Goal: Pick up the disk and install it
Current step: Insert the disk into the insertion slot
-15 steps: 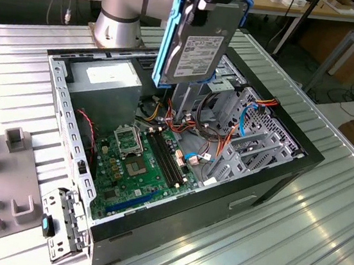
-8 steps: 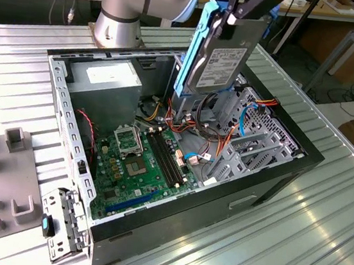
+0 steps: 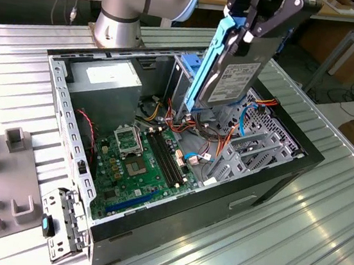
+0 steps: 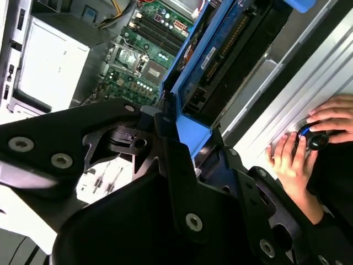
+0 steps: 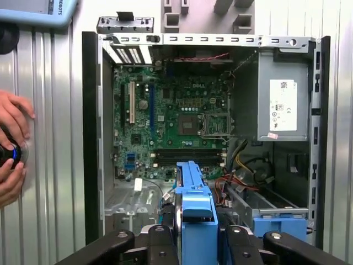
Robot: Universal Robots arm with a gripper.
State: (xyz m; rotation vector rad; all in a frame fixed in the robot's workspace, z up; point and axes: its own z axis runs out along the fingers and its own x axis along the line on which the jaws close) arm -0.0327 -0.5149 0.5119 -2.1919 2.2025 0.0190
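Pick-up done, with the tool [image 3: 254, 32] clamped tight on the disk [image 3: 235, 78] at the upper end of its blue frame [image 3: 208, 65]. Held on edge and tilted, clear of the tabletop [image 3: 319, 240], above the open computer case [image 3: 183, 237], lower end close to the grey cage [image 5: 265, 203]. Not yet seated in any bay; installing judged left to do.

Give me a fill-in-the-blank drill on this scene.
1. The disk held by the gripper has a ____ plastic frame.
2. The motherboard inside the open computer case is ____.
3. The grey power supply carries a ____ sticker.
Missing words: blue, green, white.
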